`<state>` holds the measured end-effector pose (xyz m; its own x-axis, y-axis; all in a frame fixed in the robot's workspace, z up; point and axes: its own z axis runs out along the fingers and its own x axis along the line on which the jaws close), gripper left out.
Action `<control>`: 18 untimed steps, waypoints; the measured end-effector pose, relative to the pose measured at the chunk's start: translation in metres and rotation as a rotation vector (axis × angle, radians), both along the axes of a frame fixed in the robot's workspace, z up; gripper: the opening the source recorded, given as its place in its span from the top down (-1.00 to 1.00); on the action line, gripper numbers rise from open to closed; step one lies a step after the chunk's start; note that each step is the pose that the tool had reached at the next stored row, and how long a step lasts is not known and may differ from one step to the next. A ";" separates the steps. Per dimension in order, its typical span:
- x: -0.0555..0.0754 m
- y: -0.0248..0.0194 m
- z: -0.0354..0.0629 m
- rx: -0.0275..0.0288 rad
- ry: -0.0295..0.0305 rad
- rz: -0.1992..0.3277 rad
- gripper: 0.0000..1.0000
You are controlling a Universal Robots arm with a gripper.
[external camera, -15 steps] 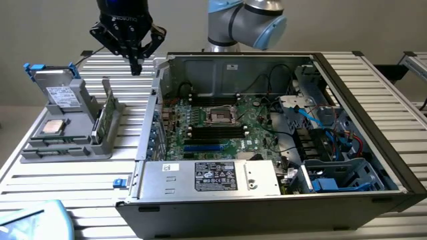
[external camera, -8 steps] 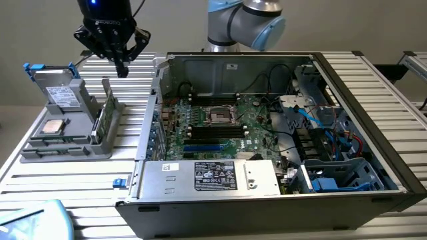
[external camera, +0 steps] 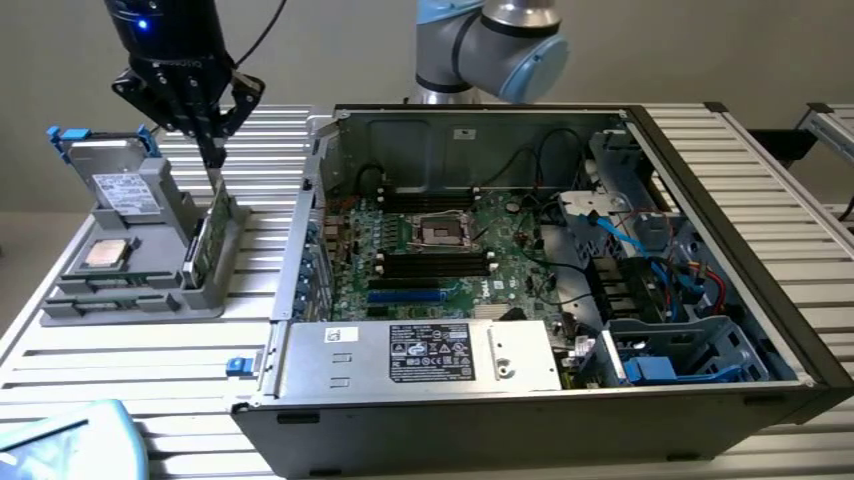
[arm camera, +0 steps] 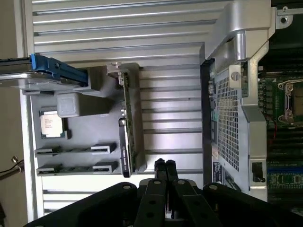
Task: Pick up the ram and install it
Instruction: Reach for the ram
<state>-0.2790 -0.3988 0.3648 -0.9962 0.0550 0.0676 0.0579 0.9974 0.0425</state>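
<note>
One thing, operator: where's the ram (external camera: 216,228)?

Operator: On edge in its grey holder (external camera: 134,300) on the desk (external camera: 134,360), top edge up so I can pinch it. My end effector (external camera: 212,152) hangs near the upright green card, fingers pressed together, holding nothing.

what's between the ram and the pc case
The upright green card, the edge of the tray and a bare strip of slatted table, seen in both views; nothing else stands between the ram and the case.
</note>
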 end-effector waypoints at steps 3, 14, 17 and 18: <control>-0.014 0.0000 -0.0055 0.0000 0.0000 0.000 0.80; -0.055 0.0000 -0.0241 0.0000 0.0000 0.010 0.80; -0.059 0.0000 -0.0258 -0.0010 0.0008 0.019 0.80; -0.060 -0.0001 -0.0262 -0.0017 0.0013 0.023 0.80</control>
<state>-0.3389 -0.3989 0.3385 -0.9971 0.0323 0.0688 0.0352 0.9985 0.0408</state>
